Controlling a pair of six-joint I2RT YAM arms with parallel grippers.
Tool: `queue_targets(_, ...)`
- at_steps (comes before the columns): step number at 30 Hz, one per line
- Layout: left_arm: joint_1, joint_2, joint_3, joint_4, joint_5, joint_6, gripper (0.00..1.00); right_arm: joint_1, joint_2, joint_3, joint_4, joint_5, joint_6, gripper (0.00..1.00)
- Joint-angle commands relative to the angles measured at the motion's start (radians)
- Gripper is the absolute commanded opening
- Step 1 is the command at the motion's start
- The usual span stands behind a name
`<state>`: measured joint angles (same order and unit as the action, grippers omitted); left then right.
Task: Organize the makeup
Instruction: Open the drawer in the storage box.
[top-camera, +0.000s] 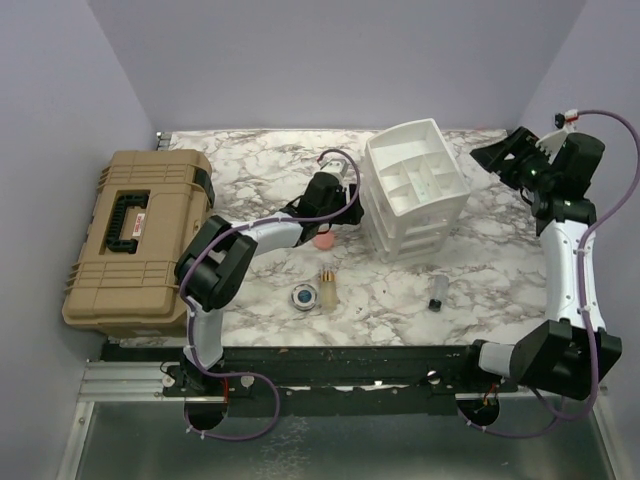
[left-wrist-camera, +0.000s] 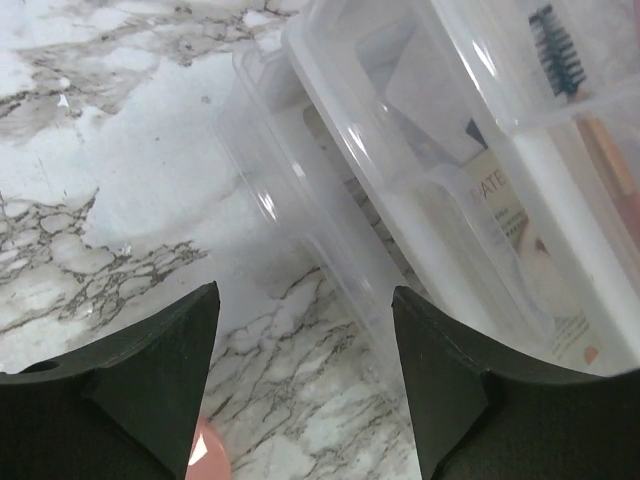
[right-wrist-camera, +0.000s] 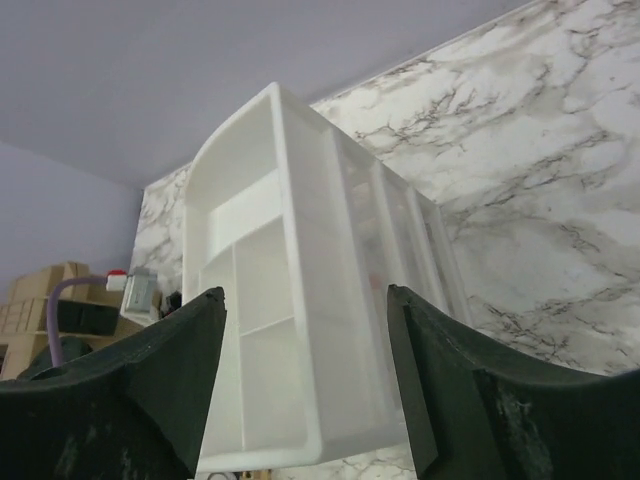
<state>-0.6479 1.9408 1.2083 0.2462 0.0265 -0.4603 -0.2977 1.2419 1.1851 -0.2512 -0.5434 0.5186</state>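
We see the left gripper (left-wrist-camera: 303, 295) with its black fingers spread apart and nothing between them, close to the clear drawers of the white compartmented plastic organizer (top-camera: 415, 170); a cream sachet (left-wrist-camera: 505, 225) lies inside one drawer; the pink round puff (top-camera: 323, 240) rests on the marble-patterned table (top-camera: 260, 160) just beside that gripper; the round blue compact (top-camera: 304, 297) and small amber bottle (top-camera: 327, 288) sit side by side nearer the arm bases; the tiny dark vial (top-camera: 438, 292) lies in front of the organizer; the right gripper (right-wrist-camera: 305, 292) is likewise spread and empty, off the organizer's right side; the big tan hard case (top-camera: 135, 240) sits closed at far left.
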Motion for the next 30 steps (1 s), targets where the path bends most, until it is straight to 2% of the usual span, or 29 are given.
queue_targets(1,-0.012,0.050,0.091,-0.066,-0.074,-0.018,0.72,0.045,0.051,0.096,-0.169,-0.093,-0.101,0.72)
queue_targets(6,-0.043,0.089,0.128,-0.114,-0.124,-0.008,0.71,0.139,0.120,0.161,-0.313,-0.019,-0.230,0.72)
queue_targets(10,-0.048,0.090,0.111,-0.139,-0.175,0.001,0.66,0.244,0.183,0.238,-0.433,0.223,-0.298,0.68)
queue_targets(12,-0.048,0.097,0.114,-0.166,-0.192,0.015,0.63,0.249,0.190,0.240,-0.435,0.326,-0.286,0.63)
queue_targets(17,-0.050,0.089,0.091,-0.194,-0.232,0.039,0.56,0.249,0.165,0.214,-0.402,0.457,-0.272,0.53)
queue_targets(22,-0.049,0.081,0.089,-0.231,-0.241,0.077,0.50,0.250,0.137,0.181,-0.374,0.600,-0.287,0.50)
queue_targets(26,-0.048,0.062,0.072,-0.245,-0.252,0.106,0.47,0.249,0.152,0.182,-0.391,0.646,-0.316,0.50)
queue_targets(30,-0.037,0.033,0.049,-0.255,-0.253,0.125,0.46,0.250,0.165,0.181,-0.386,0.604,-0.322,0.50)
